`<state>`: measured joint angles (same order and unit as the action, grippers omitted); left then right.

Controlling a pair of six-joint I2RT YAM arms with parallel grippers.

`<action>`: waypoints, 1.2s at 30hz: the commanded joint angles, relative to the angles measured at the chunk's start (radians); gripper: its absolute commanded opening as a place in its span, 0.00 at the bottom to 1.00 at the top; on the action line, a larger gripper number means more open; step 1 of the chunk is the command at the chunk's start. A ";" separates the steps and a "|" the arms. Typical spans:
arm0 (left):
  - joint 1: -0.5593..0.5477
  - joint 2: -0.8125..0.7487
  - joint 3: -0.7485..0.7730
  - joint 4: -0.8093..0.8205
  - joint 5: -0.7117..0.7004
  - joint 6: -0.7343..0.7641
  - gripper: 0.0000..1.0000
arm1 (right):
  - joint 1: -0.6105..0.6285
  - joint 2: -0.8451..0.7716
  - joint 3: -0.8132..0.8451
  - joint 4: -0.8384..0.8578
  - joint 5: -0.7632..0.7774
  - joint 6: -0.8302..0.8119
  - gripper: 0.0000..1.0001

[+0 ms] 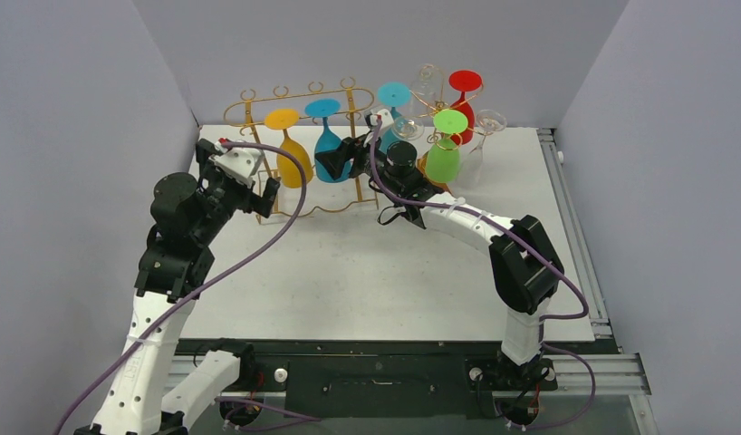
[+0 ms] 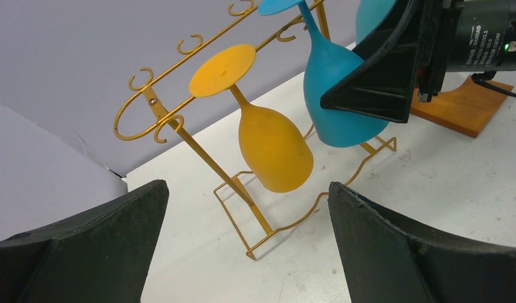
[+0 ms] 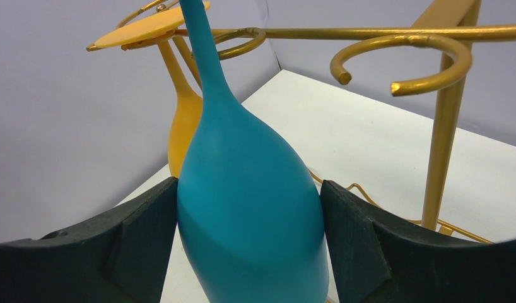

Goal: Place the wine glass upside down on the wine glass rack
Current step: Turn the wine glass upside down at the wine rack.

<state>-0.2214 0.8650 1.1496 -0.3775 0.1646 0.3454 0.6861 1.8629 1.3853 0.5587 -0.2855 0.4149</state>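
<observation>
At the left, your left gripper (image 1: 265, 193) is hovering above the table (image 1: 349, 272) with its jaws standing wide apart, and it is holding nothing. It is pointing at the left end of the wine glass rack (image 3: 443, 145), where a yellow glass (image 2: 274, 148) is hanging upside down by its foot. Just to the right of it, the blue wine glass (image 3: 252, 240) is also upside down at the rack, its foot still raised above the top rail. Your right gripper (image 1: 329, 163) is gripping this glass around the bowl (both black fingers are touching its sides in the right wrist view). Further right, a green glass (image 1: 444, 159) and a red glass (image 1: 464, 100) are hanging on another rack, well apart from both grippers.
</observation>
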 commanded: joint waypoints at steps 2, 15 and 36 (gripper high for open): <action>0.007 0.005 0.058 0.023 -0.035 -0.100 0.96 | -0.003 -0.006 0.008 0.069 -0.018 0.009 0.56; 0.007 -0.031 0.011 0.076 0.018 -0.003 0.96 | 0.001 0.021 0.002 0.046 -0.023 -0.001 0.56; 0.005 -0.073 -0.041 0.092 0.096 0.104 0.96 | 0.018 -0.022 -0.071 0.046 0.058 -0.074 0.54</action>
<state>-0.2207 0.8062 1.1141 -0.3450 0.2363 0.4351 0.6888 1.9171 1.3605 0.5858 -0.2646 0.3943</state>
